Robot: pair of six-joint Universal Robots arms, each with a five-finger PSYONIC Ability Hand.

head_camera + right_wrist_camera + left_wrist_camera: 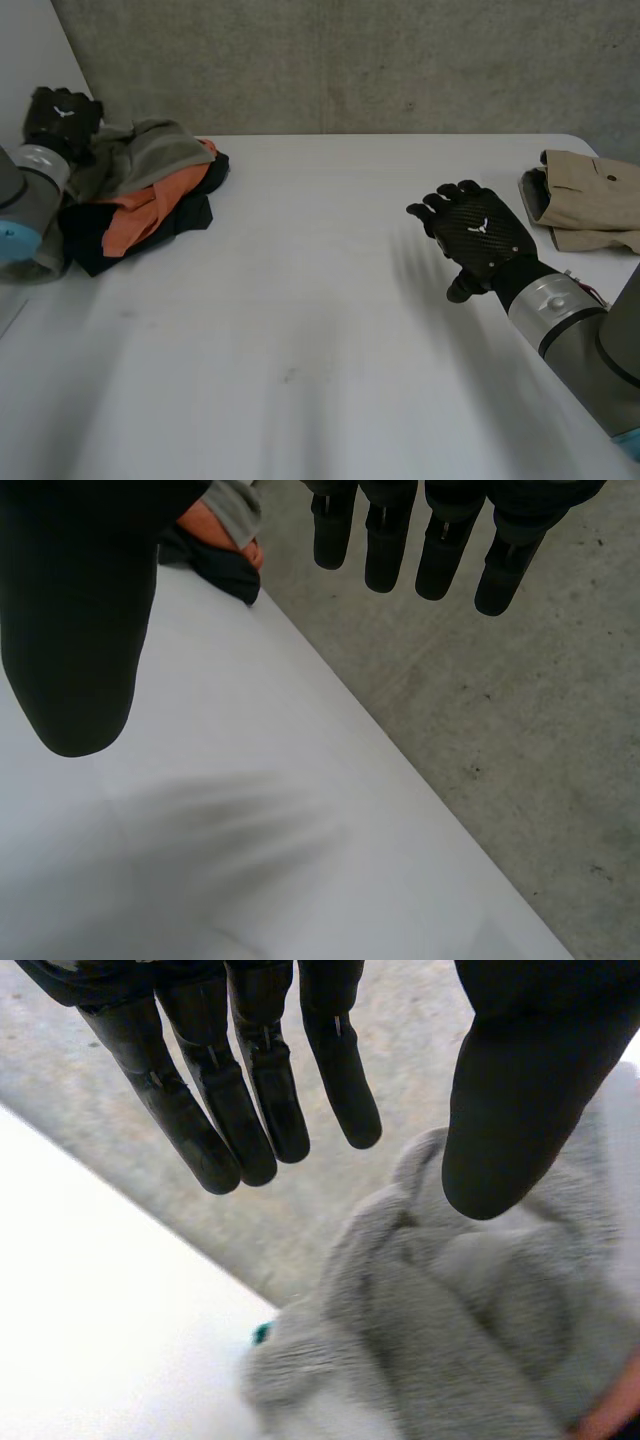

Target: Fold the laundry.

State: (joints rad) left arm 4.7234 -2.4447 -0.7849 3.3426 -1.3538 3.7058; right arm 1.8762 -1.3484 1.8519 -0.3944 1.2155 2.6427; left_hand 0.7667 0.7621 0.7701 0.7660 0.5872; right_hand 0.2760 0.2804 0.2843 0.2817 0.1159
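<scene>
One laundry pile, beside left hand, fingers straight

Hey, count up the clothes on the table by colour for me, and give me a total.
Grey garment: 1
Orange garment: 1
Black garment: 1
Beige garment: 1
Total: 4 that can be told apart; more may be hidden underneath.
</scene>
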